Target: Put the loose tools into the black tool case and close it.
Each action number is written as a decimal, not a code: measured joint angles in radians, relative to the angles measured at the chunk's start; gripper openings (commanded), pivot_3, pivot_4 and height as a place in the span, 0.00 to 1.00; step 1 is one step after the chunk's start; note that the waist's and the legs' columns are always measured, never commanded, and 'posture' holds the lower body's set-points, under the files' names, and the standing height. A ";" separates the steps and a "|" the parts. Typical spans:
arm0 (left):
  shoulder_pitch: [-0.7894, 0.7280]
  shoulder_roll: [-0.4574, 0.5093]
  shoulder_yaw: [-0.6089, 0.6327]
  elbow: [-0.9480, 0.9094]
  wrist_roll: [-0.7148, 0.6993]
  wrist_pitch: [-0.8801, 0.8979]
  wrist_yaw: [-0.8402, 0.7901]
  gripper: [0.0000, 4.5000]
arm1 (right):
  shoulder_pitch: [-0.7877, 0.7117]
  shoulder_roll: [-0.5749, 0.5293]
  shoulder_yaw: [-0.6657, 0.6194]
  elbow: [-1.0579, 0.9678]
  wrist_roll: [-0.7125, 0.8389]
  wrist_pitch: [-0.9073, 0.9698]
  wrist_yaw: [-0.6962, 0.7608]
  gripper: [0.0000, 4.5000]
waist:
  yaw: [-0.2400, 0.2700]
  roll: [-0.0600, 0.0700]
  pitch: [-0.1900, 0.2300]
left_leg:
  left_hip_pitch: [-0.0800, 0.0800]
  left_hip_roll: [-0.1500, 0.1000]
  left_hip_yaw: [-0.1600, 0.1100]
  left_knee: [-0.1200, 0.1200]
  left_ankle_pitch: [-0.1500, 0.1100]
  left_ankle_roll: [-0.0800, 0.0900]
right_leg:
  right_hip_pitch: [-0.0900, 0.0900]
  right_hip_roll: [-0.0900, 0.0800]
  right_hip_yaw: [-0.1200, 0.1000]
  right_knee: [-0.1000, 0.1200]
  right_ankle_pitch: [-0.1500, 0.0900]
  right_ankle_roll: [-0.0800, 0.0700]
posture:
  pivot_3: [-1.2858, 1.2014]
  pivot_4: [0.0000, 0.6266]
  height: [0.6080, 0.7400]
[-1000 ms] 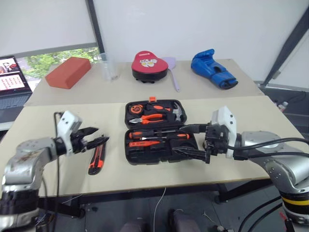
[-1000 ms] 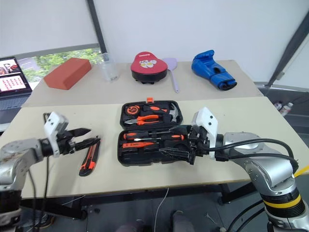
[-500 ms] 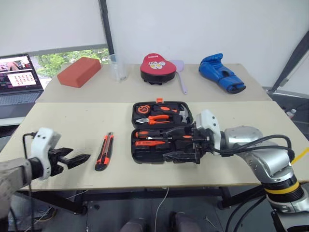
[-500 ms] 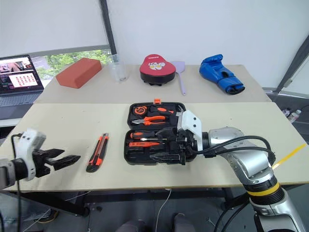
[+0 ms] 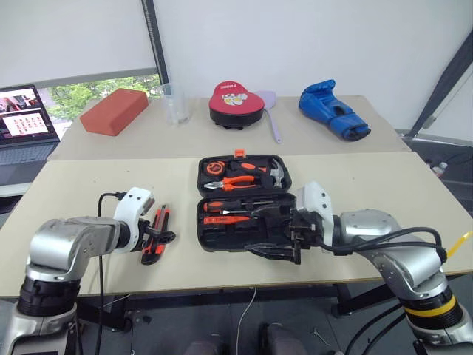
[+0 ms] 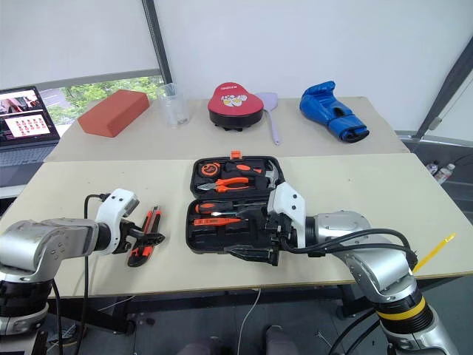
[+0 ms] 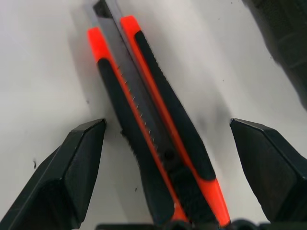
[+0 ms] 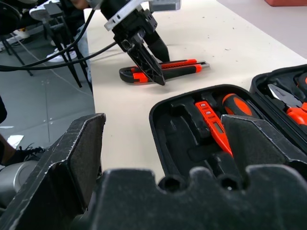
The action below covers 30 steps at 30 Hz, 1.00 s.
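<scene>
**No legible writing in the scene**

No word, number or brand can be made out. The red pad (image 5: pixel 233 104) on the far table carries a small line of white lettering above a printed figure, too small to read. The laptop screen (image 5: pixel 26 114) at the left edge shows rows of small pictures, with no text that can be read.

My black-and-orange utility knife (image 5: pixel 153 235) lies flat on the pale beige table (image 5: pixel 89 192), right between my left gripper's (image 5: pixel 160 238) wide-apart fingers. The open black plastic tool case (image 5: pixel 240 200) sits by my right gripper (image 5: pixel 272 238). Far past both, on the back table, are a red brick-shaped block (image 5: pixel 114 111), a clear cup (image 5: pixel 174 105) and a blue boxing glove (image 5: pixel 331 111).
</scene>
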 measured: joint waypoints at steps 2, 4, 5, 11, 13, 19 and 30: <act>-0.014 -0.011 -0.018 0.025 0.019 -0.016 0.014 0.82 | 0.000 0.001 -0.003 -0.006 0.001 0.002 -0.012 1.00 | 0.002 0.001 0.000 | 0.001 0.000 0.000 0.000 0.000 0.000 | 0.001 0.000 0.001 0.001 0.000 0.000 | 0.52 0.24 1.00; -0.015 -0.014 -0.017 0.050 0.032 -0.042 0.021 0.66 | 0.001 0.001 -0.006 -0.006 0.000 0.001 -0.019 1.00 | 0.004 0.001 -0.001 | 0.001 0.000 0.000 0.000 0.000 -0.001 | 0.001 0.000 0.001 0.001 0.000 0.000 | 0.52 0.24 1.00; -0.015 -0.014 -0.014 0.067 0.036 -0.052 0.022 0.55 | 0.001 0.001 -0.008 -0.006 0.000 0.001 -0.021 1.00 | 0.006 0.001 -0.001 | 0.001 0.000 0.000 0.000 0.001 -0.001 | 0.001 0.000 0.001 0.001 0.000 0.000 | 0.52 0.24 1.00; -0.019 0.019 0.012 0.186 0.059 -0.180 -0.007 0.34 | 0.002 -0.021 -0.043 -0.009 0.040 0.022 -0.008 1.00 | 0.004 0.001 -0.001 | 0.001 0.001 0.000 0.000 0.001 -0.002 | 0.000 0.001 0.000 0.001 0.000 0.000 | 0.52 0.24 1.00; -0.036 0.067 0.013 0.260 0.081 -0.300 -0.060 0.34 | 0.007 -0.050 -0.065 -0.012 0.068 0.042 0.008 1.00 | 0.002 0.000 0.000 | -0.002 0.001 0.000 0.000 0.001 -0.002 | -0.003 0.001 0.000 0.001 0.000 0.000 | 0.52 0.24 1.00; -0.227 0.206 -0.015 0.283 0.008 -0.630 -0.527 0.34 | 0.054 -0.117 -0.108 -0.033 0.115 0.069 0.045 1.00 | 0.006 -0.001 0.001 | -0.004 -0.001 0.000 0.000 0.000 0.001 | -0.003 -0.002 -0.003 -0.001 0.000 0.000 | 0.52 0.24 1.00; -0.388 0.130 -0.424 0.295 0.055 -0.786 -1.019 0.34 | 0.180 -0.150 -0.215 -0.079 0.108 0.079 -0.033 1.00 | -0.004 -0.001 0.001 | -0.004 0.000 -0.001 -0.001 -0.001 0.001 | -0.001 -0.002 -0.002 -0.006 0.000 -0.001 | 0.52 0.24 1.00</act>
